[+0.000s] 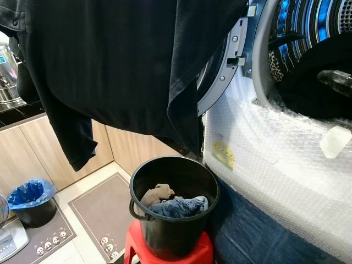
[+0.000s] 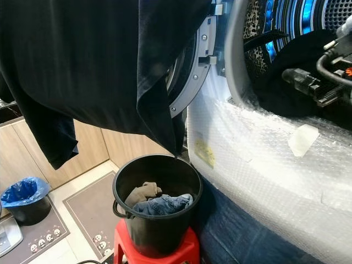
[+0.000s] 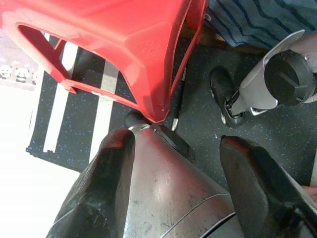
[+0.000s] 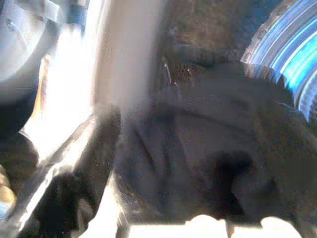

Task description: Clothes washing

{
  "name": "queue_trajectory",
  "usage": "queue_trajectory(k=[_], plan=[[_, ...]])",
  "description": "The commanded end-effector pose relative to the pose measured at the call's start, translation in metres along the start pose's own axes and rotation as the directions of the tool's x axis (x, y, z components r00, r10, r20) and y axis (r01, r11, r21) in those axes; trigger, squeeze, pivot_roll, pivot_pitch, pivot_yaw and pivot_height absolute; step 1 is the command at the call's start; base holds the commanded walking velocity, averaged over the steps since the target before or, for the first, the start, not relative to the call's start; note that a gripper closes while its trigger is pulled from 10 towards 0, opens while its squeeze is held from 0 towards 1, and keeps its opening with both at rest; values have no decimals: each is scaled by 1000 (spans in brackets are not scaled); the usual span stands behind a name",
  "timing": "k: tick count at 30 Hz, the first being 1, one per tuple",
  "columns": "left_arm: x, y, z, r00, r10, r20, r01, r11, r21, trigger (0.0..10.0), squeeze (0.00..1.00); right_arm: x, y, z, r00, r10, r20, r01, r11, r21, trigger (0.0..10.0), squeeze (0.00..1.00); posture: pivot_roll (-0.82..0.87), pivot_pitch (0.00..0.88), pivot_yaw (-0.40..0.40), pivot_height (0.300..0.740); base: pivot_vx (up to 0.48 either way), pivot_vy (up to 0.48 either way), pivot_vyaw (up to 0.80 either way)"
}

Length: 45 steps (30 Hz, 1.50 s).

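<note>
A large black garment hangs across the top of the view in front of the open door of the washing machine, in whose drum more black cloth and a leopard-print piece lie. My right gripper is at the drum's mouth, against the black cloth. Below stands a black bucket on a red stool, holding jeans and a tan cloth. My left gripper hangs low beside the stool, open, with nothing between its fingers.
The washer's round door stands open to the left of the drum. Bubble wrap covers the machine's front. A bin with a blue bag and grey mats are on the floor by wooden cabinets.
</note>
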<state>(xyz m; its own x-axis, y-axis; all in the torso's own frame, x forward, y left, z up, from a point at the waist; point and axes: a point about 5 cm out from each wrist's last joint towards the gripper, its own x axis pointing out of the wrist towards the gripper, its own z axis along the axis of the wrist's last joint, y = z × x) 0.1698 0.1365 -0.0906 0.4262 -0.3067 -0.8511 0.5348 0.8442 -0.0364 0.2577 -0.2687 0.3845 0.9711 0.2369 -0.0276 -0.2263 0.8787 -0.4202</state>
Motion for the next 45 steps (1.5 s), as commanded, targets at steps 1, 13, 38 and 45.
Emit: queue_trajectory(k=[1,13,38,45], plan=[[-1,0,-4,1000,-10,-21,11,1000,18,10000,0,-13,4,-4,990,49,135,-63,993,101,10000,0,-187,0,43,740,0,0,0],[-1,7,6,999,29,33,-31,997,65,10000,0,-13,60,-23,778,269,568,-466,854,232,10000,0,-166,0,50,740,0,0,0],[-1,9,34,976,87,201,-169,881,441,10000,0,-21,199,-140,383,747,544,-891,143,431,10000,0,-145,0,53,740,0,0,0],[-2,21,38,950,227,215,-288,904,317,10000,0,-8,231,-246,549,810,206,-670,279,688,10000,0,-127,0,50,740,0,0,0]])
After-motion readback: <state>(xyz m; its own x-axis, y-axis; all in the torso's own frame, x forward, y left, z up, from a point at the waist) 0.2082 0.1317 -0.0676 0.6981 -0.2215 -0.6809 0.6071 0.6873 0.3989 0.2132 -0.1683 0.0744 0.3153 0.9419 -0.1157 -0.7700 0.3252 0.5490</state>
